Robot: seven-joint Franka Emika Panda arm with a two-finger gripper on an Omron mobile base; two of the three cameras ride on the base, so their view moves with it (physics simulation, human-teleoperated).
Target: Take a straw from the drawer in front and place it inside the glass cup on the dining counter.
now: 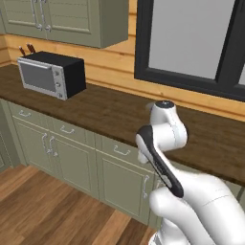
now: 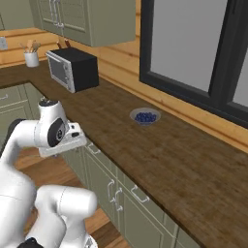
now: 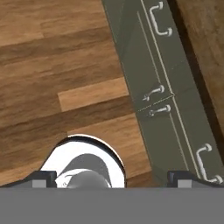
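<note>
My arm (image 1: 167,139) is glossy white all over, built from fat rounded segments that swell into bulbous joints. A dark, almost black band (image 1: 160,162) runs lengthwise along one link in the left base view, edged with a thin pale line. The topmost joint carries a small dark round cap (image 1: 165,103) on its white dome. From the right base view, one joint shows a round grey disc (image 2: 58,131) set in its side, ringed in black. A flat, boxy white piece (image 2: 65,141) juts from that joint. My finger tips (image 3: 41,178) are small, dark, squared blocks.
</note>
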